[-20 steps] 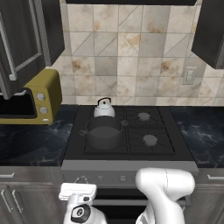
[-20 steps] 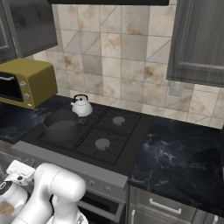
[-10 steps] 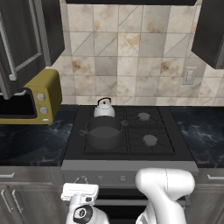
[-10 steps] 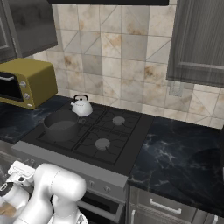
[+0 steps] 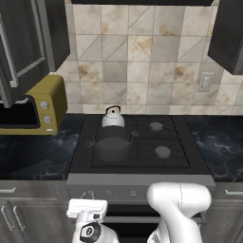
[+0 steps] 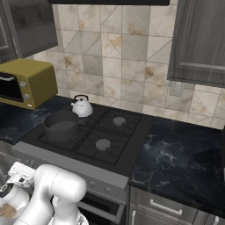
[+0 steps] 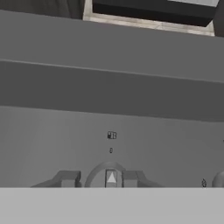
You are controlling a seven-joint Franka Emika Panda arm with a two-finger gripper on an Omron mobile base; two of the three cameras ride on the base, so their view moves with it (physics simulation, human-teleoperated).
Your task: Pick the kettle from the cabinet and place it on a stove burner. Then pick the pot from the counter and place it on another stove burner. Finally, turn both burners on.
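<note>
Arm bent low in front of the stove, white elbow point(image 5: 179, 201) bulging at 5 o'clock in the left base view, wrist dropped toward the control panel point(image 7: 109, 144). Gripper point(image 7: 99, 178) pressed close to a round knob point(image 7: 111, 174), fingertips point(image 7: 66, 178) flanking it at 6 o'clock in the hand view, spaced apart; contact with the knob impossible to tell, bases cut off by the lower edge. Second knob point(image 7: 218, 179) clipped at 4 o'clock. Kettle point(image 5: 113, 117) on the rear left burner, pot point(image 5: 113, 144) on the front left burner just before it, at 9 o'clock of the bare front right burner point(image 5: 163, 152). Tiny panel markings point(image 7: 112, 135) too small to read. Hand visible just left of the elbow in the right base view.
</note>
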